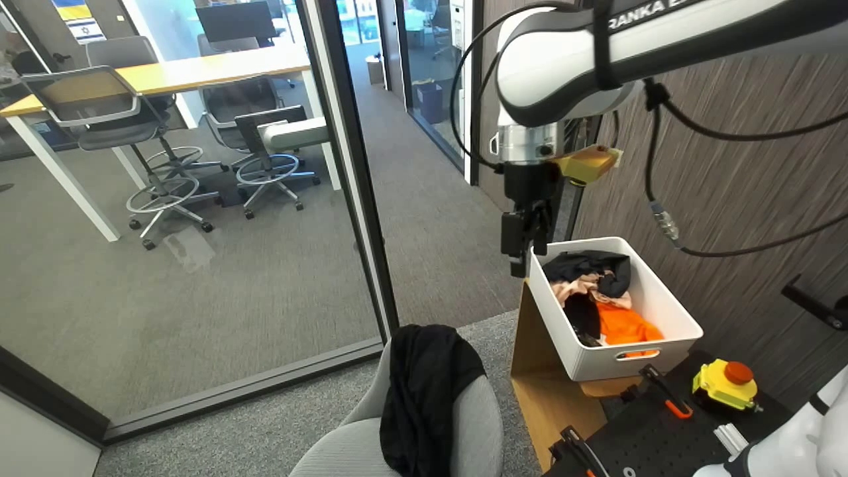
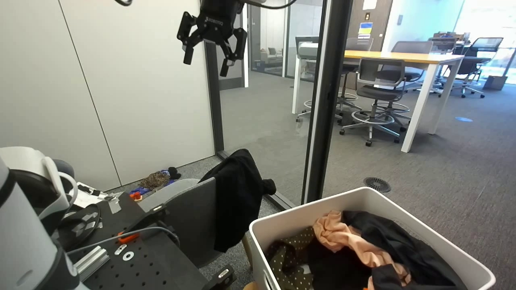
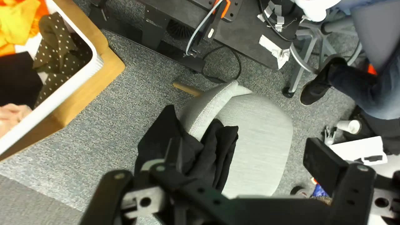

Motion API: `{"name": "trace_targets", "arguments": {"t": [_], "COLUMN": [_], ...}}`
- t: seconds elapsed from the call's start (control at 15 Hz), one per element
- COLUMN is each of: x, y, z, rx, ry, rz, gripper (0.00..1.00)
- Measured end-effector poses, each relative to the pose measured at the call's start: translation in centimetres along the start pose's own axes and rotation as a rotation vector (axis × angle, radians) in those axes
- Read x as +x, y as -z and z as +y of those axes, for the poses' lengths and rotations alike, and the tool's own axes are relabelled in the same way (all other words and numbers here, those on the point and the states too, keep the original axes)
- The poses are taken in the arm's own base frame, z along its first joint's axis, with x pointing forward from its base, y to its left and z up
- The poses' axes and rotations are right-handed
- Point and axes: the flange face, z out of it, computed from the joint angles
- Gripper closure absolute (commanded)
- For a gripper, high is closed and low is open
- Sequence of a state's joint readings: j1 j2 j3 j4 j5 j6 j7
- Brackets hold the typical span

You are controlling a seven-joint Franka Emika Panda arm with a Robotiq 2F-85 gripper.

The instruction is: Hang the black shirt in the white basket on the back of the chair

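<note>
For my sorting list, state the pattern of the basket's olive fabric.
The olive fabric has white polka dots, clearest in the wrist view.

Open air lies between the gripper [image 2: 206,62] and the shirt [image 2: 238,197] on the chair [image 3: 259,140]. Carpet [image 3: 131,93] (bare in the wrist view) parts chair from basket [image 1: 596,365], walled but open-topped; a post [image 2: 327,104] obstructs near the chair.
</note>
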State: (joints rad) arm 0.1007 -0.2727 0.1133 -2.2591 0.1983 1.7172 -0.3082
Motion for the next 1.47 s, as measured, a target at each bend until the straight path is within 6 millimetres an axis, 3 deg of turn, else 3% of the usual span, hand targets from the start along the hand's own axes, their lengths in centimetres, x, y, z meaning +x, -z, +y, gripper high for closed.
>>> {"name": "trace_targets", "arguments": {"t": [0.4, 0.8, 1.13, 1.47], "x": [-9.6, -18.1, -21.2, -21.8], "y": [2.1, 2.3, 2.1, 1.9], "z": [-0.7, 0.8, 2.1, 2.4], "rx": [-0.017, -0.008, -0.005, -0.003], "ry": [-0.253, -0.530, -0.741, -0.785], "rz": [0.135, 0.254, 0.319, 0.327], "gripper": [0.00, 0.00, 0.00, 0.00]}}
